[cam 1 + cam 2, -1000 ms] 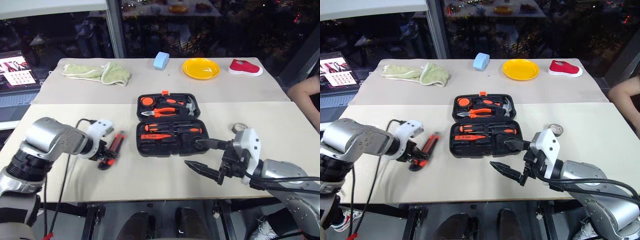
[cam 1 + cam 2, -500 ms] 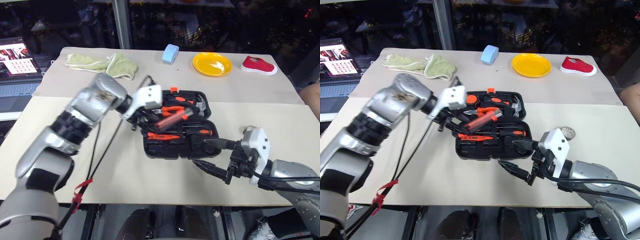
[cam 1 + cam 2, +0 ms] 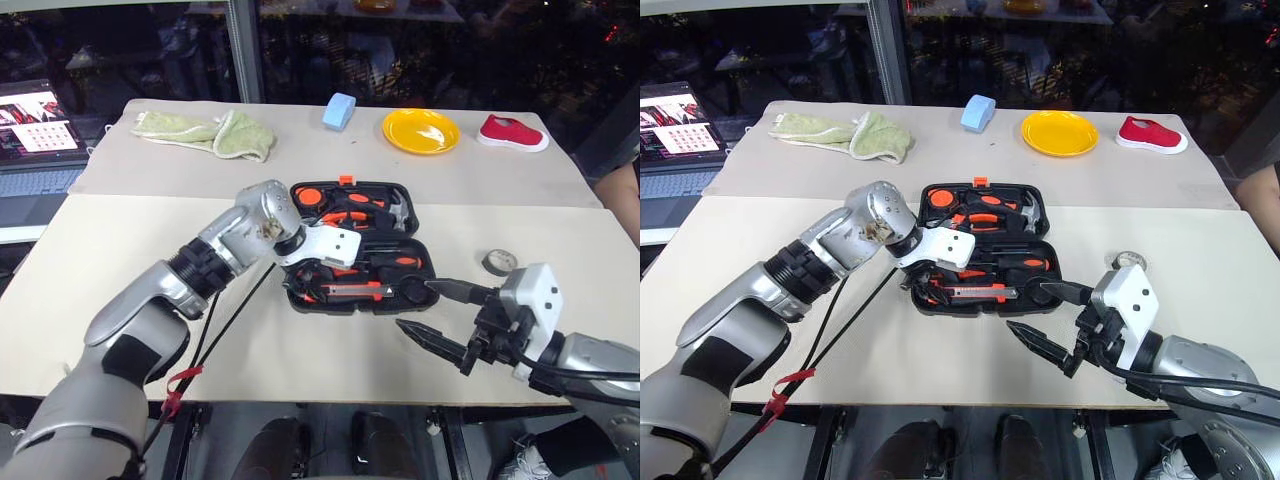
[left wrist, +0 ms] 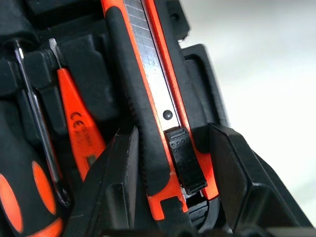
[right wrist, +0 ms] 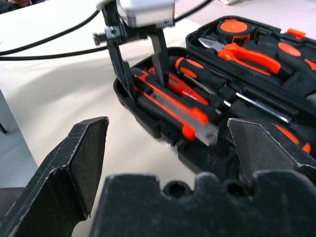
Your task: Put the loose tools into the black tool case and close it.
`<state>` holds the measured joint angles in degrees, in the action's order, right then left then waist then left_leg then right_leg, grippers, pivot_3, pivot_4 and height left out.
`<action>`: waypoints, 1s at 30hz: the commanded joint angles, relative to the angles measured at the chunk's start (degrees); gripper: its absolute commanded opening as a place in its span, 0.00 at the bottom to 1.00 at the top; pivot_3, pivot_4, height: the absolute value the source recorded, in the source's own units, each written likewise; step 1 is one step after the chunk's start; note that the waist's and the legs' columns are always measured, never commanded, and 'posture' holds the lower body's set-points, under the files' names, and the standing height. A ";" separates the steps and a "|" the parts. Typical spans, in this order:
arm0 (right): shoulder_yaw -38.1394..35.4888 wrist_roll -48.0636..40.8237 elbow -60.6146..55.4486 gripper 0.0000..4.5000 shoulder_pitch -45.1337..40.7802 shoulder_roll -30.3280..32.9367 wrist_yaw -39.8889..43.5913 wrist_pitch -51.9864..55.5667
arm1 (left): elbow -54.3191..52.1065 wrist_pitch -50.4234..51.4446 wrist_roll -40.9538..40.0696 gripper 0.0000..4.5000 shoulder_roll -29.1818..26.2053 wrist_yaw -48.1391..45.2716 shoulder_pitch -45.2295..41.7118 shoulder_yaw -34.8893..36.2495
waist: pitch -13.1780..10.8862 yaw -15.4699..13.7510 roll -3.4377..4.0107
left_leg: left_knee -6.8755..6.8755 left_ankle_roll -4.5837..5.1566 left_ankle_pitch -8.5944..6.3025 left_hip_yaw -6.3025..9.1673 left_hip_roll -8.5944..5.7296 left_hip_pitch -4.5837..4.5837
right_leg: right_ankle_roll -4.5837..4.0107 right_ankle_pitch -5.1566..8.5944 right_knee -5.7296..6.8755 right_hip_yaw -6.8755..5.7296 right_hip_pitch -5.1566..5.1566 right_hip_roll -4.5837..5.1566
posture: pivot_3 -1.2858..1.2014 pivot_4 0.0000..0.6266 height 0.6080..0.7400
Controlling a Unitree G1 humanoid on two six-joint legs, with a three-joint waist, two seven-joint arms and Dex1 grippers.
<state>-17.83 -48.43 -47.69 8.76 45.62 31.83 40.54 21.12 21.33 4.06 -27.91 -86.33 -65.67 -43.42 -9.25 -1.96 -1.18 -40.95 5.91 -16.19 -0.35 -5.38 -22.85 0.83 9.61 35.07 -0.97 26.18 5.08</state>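
— Two hands: what are yours doing?
— Your left hand (image 3: 930, 283) is clamped on the utility knife (image 3: 975, 293), which lies along the near edge of the open black tool case (image 3: 982, 190). Your right hand (image 3: 1040, 318), fingers spread wide and empty, hovers just nearer than the case.
— The tape roll (image 3: 499, 262)?
— On the desk (image 3: 770, 240), right of the case.

We see the open case (image 3: 352, 245) mid-surface (image 3: 120, 240), with the knife (image 3: 352, 292) in its near half under the left gripper (image 3: 928, 285). The right gripper (image 3: 432, 310) hangs right of the case's near corner, the tape roll (image 3: 498, 262) behind it. Along the far edge lie a towel (image 3: 205, 131), sponge (image 3: 339, 110), plate (image 3: 421, 131) and shoe (image 3: 512, 133), left to right.
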 commanded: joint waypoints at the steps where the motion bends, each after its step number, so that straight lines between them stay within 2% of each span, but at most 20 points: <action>1: -0.08 -0.33 -0.74 1.00 -1.06 -0.25 -0.46 -0.60 | 1.83 -0.99 2.17 0.38 0.60 -0.09 0.37 1.06 | 0.00 -0.05 0.00 | 0.00 0.01 0.00 0.00 0.00 0.01 | 0.00 0.00 0.00 0.00 -0.01 0.00 | 0.52 0.24 0.94; 4: 0.34 -0.17 -0.91 1.00 -1.11 -0.41 -0.61 -0.58 | 2.09 -0.39 1.90 0.38 1.13 -0.70 0.67 1.93 | 0.00 -0.18 0.00 | -0.01 0.02 -0.01 0.01 0.00 0.01 | 0.01 0.00 0.02 -0.01 -0.01 0.00 | 0.52 0.24 0.94; 6: 0.54 -0.30 -1.03 1.00 -1.05 -0.48 -0.75 -0.56 | 1.45 0.96 1.01 0.60 1.54 -1.18 0.95 2.92 | 0.00 -0.15 0.00 | -0.01 0.01 -0.01 0.01 0.00 0.01 | 0.01 0.00 0.02 -0.01 -0.01 0.00 | 0.52 0.24 0.94; 11: 0.75 -0.53 -1.11 1.00 -1.11 -0.34 -0.75 -0.51 | -0.65 3.38 0.39 0.98 1.51 -0.97 0.53 5.48 | 0.00 -0.19 0.00 | -0.02 0.05 -0.03 -0.01 0.00 -0.02 | 0.01 0.00 0.00 -0.01 0.01 -0.01 | 0.52 0.24 0.94; 15: 0.75 -0.63 -0.59 1.00 -1.46 -0.26 -0.61 -0.47 | -3.52 6.77 -2.70 1.00 1.23 1.46 -0.55 12.02 | 0.00 -0.17 0.00 | -0.03 0.07 -0.04 -0.01 -0.01 -0.08 | 0.03 0.01 0.00 -0.02 0.08 -0.01 | 0.52 0.24 0.94; 18: 1.10 -0.49 -0.49 1.00 -1.52 -0.44 -0.71 -0.48 | -4.93 6.87 -4.48 1.00 0.47 1.42 1.89 14.56 | 0.00 -0.17 0.00 | -0.03 0.07 -0.04 -0.01 -0.01 -0.05 | 0.03 0.01 0.00 -0.02 0.06 -0.01 | 0.52 0.24 0.94; 23: 1.15 -0.85 -0.53 1.00 -1.75 -0.39 -0.81 -0.28 | -7.12 5.75 -6.58 0.67 0.99 3.88 7.07 17.73 | 0.01 -0.15 0.01 | -0.03 0.03 -0.02 -0.02 -0.01 0.02 | 0.03 0.01 0.01 0.00 0.02 -0.02 | 0.52 0.24 0.94; 28: 0.98 -1.00 -0.04 1.00 -2.35 -0.17 -0.83 -0.13 | -4.91 0.20 -13.32 0.25 5.51 8.56 12.02 26.40 | 0.01 -0.39 0.01 | -0.06 -0.01 0.00 0.00 -0.01 0.00 | 0.03 0.00 0.04 -0.02 0.02 0.00 | 0.52 0.24 0.94; 30: 0.86 -0.98 0.01 1.00 -2.30 -0.15 -0.83 -0.09 | -4.20 -1.00 -14.36 0.06 5.65 9.20 13.89 28.05 | 0.01 -0.35 0.01 | -0.07 -0.01 -0.01 0.00 -0.02 0.01 | 0.03 0.00 0.03 -0.02 0.01 0.00 | 0.52 0.24 0.94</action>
<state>-16.09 -48.56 -46.85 6.83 45.32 31.16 40.55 16.95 22.34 -8.25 -22.14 -78.09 -52.63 -18.43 -9.25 -2.31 -1.17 -41.02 5.90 -16.20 -0.35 -5.40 -22.85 0.86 9.61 35.09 -0.99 26.20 5.08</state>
